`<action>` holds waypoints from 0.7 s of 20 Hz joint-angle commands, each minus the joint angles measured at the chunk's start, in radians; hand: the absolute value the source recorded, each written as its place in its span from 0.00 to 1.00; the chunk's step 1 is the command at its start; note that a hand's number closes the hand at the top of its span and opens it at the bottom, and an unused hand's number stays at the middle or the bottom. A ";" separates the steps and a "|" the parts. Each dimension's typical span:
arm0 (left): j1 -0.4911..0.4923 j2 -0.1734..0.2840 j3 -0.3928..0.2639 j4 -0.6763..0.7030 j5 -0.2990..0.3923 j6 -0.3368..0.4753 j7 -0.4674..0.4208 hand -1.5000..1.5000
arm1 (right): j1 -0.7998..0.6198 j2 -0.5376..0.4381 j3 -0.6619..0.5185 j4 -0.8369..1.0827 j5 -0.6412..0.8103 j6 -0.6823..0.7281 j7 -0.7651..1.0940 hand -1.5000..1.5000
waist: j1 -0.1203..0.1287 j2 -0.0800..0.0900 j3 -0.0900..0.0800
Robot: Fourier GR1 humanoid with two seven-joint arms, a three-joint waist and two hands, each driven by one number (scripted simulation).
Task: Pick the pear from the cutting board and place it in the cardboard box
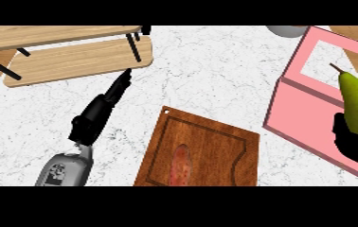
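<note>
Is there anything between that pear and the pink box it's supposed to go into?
Nothing visible blocks it. The pear is already held by the right hand above the pink box, at the view's right edge. The cutting board lies just to the left, out of the way.

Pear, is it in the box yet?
Almost. The pear is off the cutting board. The right robot hand holds it over the pink box. Left to do: let it go inside. The left robot hand rests closed.
</note>
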 commanded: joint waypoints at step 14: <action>0.004 -0.047 -0.025 -0.025 -0.049 0.008 0.024 0.50 | -0.003 -0.118 -0.273 0.601 -0.199 -0.313 -0.275 1.00 | 0.005 0.002 0.000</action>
